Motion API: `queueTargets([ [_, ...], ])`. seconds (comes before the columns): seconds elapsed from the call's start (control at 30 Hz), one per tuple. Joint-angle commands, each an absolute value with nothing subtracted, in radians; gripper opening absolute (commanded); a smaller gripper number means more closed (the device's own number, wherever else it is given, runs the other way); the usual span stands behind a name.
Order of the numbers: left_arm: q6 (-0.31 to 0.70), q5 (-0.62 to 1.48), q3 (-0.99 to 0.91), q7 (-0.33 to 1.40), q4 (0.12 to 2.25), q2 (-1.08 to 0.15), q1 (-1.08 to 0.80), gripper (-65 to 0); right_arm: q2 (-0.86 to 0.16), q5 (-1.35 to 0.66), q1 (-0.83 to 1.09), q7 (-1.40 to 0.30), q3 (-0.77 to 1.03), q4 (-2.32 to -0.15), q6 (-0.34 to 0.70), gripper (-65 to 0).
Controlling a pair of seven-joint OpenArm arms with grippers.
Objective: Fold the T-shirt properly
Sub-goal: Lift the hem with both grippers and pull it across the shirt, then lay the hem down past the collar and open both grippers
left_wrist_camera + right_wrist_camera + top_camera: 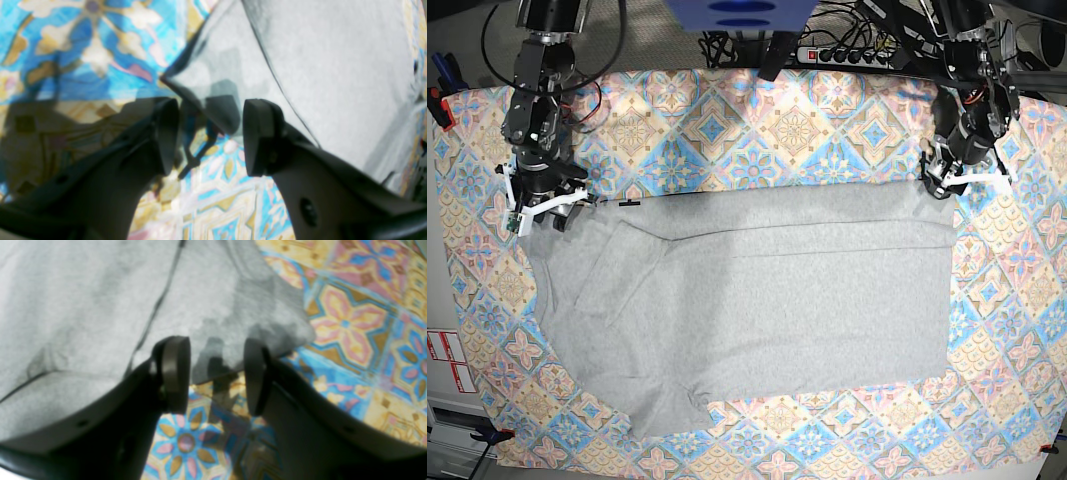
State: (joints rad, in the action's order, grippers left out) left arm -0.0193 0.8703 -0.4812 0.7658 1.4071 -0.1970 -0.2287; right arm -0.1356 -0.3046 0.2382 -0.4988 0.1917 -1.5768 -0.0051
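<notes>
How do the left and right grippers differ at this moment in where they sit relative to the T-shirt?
The left gripper hovers at the T-shirt's squared far corner; the right gripper hovers at the far corner of its sleeve end. The left sits farther back on the tablecloth than the right. Both are open and hold nothing.

T-shirt [757,310]: matt heathered knit cloth (soft-looking); tablecloth [727,120]: smooth printed fabric; gripper pads [257,136]: matt black plastic.

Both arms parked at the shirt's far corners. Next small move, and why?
Probably lower both and close on the cloth. The left pincer and right pincer stand open with nothing between the jaws, each just off a corner of the T-shirt, which lies flat on the tablecloth, top edge already folded over. Gripping those corners would let the next fold begin.
</notes>
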Motion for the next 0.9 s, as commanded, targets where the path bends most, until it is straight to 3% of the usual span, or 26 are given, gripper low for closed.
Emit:
queueTargets([
  [0.0,-0.008,0.883,-0.483,0.756,1.403,-0.209,-0.206,-33.2,-0.145,-0.308,0.229,-0.475,0.194,-1.596,-0.002,-39.9],
  [0.27,-0.008,0.883,-0.481,0.76,1.237,-0.209,-0.097,-34.7,-0.143,-0.309,0.231,-0.475,0.2,-1.596,-0.002,-39.7],
  [0.33,-0.007,0.889,-0.481,0.762,1.237,-0.209,-0.097,-41.6,-0.143,-0.311,0.231,-0.475,0.2,-1.596,-0.002,-39.6],
  [0.47,-0.004,0.894,-0.486,0.814,1.237,-0.209,-0.096,-64.2,-0.143,-0.312,0.24,-0.475,0.202,-1.59,-0.002,-39.5],
  [0.67,-0.004,0.915,-0.49,0.845,1.237,-0.213,-0.107,-65.0,-0.143,-0.314,0.243,-0.475,0.203,-1.578,-0.002,-38.2],
  [0.87,-0.004,0.978,-0.49,0.846,1.237,-0.216,-0.131,-65.0,-0.122,-0.352,0.234,-0.533,0.283,-1.567,-0.002,-21.3],
])
